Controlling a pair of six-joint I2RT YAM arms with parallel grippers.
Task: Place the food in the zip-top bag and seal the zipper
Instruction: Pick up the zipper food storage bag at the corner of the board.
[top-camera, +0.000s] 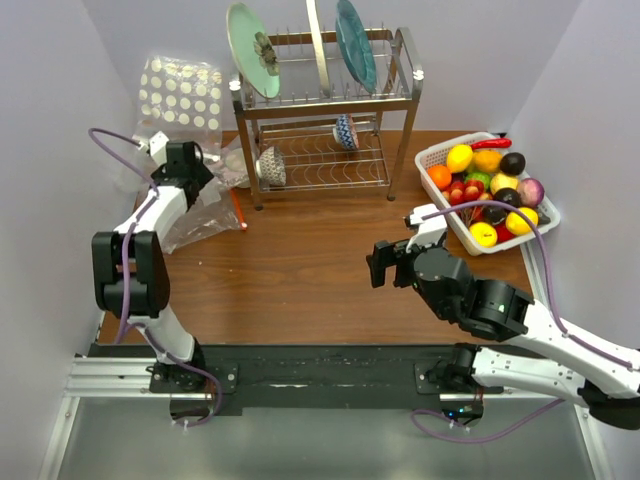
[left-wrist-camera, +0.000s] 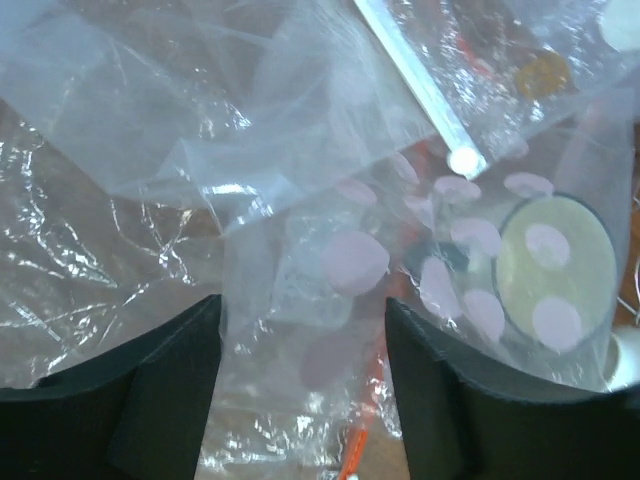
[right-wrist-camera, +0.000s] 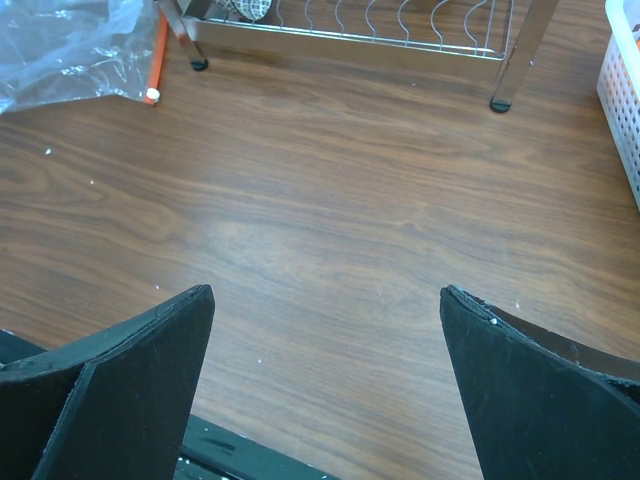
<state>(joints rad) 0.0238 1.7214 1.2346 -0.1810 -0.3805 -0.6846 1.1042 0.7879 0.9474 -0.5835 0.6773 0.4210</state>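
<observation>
The see-through zip-top bag lies crumpled at the back left of the table, with an orange zipper strip along its right edge. My left gripper hangs over it. In the left wrist view the left gripper is open, with the bag's film and the orange strip showing between the fingers. The food, including a lemon and an orange, fills the white basket at the right. My right gripper is open and empty over bare table.
A crinkly polka-dot bag leans at the back left; its dots show through the film. A metal dish rack with plates and bowls stands at the back centre, its leg ahead of the right gripper. The basket edge is at right.
</observation>
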